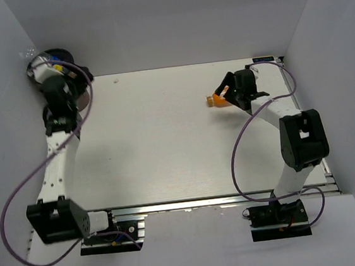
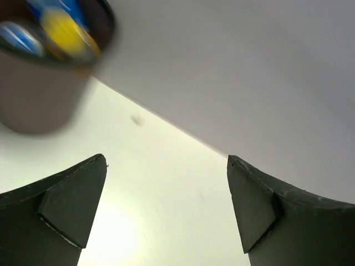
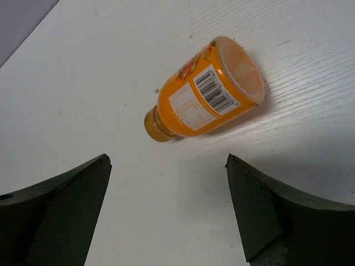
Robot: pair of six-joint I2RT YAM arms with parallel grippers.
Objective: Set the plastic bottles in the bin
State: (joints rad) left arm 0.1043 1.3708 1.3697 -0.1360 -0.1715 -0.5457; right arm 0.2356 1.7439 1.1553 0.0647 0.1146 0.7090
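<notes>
A squat orange bottle [image 3: 205, 94] lies on its side on the white table, cap toward the left; it also shows in the top view [image 1: 215, 100]. My right gripper [image 3: 166, 160] is open and empty just short of it, with the bottle ahead of the fingertips, not between them [image 1: 229, 89]. The dark brown bin [image 2: 39, 100] stands at the table's far left corner [image 1: 83, 95], with blurred blue and yellow bottle parts [image 2: 61, 27] inside. My left gripper [image 2: 166, 160] is open and empty over bare table beside the bin [image 1: 61, 113]. The other bottles are partly hidden.
Grey walls enclose the table at the back and on both sides. A small mark [image 2: 136, 119] lies on the table near the back wall. The left arm [image 1: 57, 165] covers much of the bin in the top view.
</notes>
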